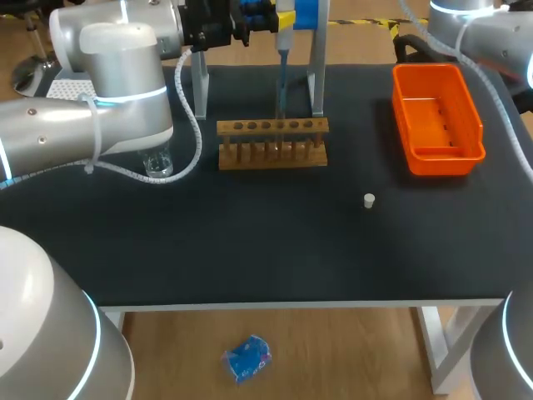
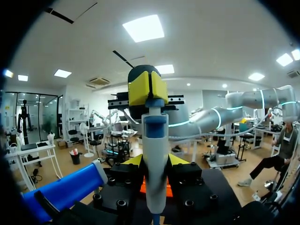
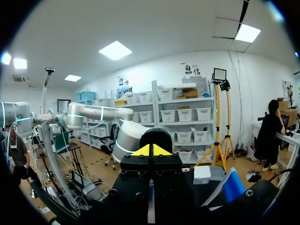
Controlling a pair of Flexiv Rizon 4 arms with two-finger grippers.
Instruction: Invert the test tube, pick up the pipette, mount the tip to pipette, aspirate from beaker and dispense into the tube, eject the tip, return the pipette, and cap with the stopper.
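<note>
One pipette [image 2: 155, 140] in hand: clamping it in the left gripper [image 2: 157, 161], yellow tips pressing the white barrel from two sides, as far as the left wrist view is showing.

- Position: hanging with its long axis upright at the back middle of the table [image 1: 250, 250], between the grey posts of the stand [image 1: 317, 79]. Sitting over the wooden test-tube rack [image 1: 272, 154], narrow shaft pointing down.
- Approach: coming in level from the left, crossing the barrel at right angles. Placing the left gripper about as far back as the right arm [image 1: 491, 33], which is sitting at the back right corner beside the orange bin [image 1: 479, 125].
- Right gripper [image 3: 150, 151]: pinching together on nothing.
- Next move, by judgement: holding the pipette still in the left gripper while the right arm draws away.
- Head view only: showing the glass beaker [image 1: 158, 164] under the left forearm and the white stopper [image 1: 369, 200] lying loose, well apart from the rack.
- Left wrist view only: showing the tips meeting the barrel.
- Test tube: failing to make one out in the rack.
</note>
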